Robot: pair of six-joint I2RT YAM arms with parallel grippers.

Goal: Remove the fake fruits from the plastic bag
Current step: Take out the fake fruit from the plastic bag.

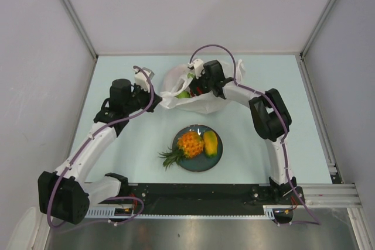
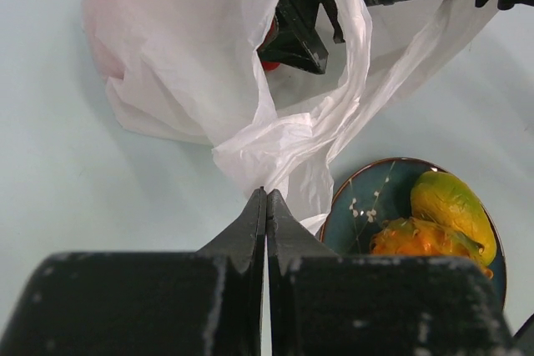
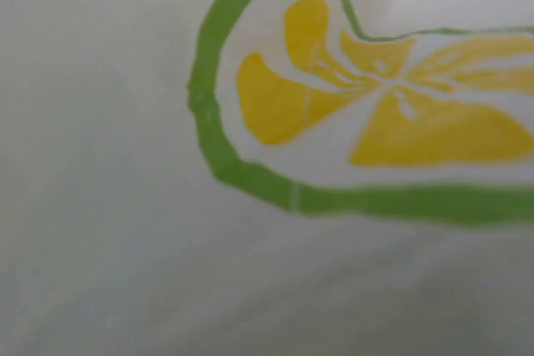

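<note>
The plastic bag [image 1: 202, 102] lies behind the plate, its mouth held open. My left gripper [image 2: 266, 193] is shut on a fold of the bag's [image 2: 209, 64] near edge; in the top view it [image 1: 157, 92] is at the bag's left side. My right gripper [image 1: 196, 85] reaches into the bag; its black fingers [image 2: 302, 35] sit beside a red fruit [image 2: 269, 43], and whether they grip it is hidden. A green fruit [image 1: 183, 93] shows inside the bag. The pineapple [image 1: 187, 143] and yellow mango [image 1: 210, 143] lie on the plate. The right wrist view is filled by bag film [image 3: 125, 248] with a yellow-green print.
The dark blue plate [image 1: 202, 165] stands between the arms, just in front of the bag, and shows in the left wrist view [image 2: 367, 198]. The pineapple's crown [image 1: 170, 157] overhangs its left rim. Grey walls enclose the table on three sides.
</note>
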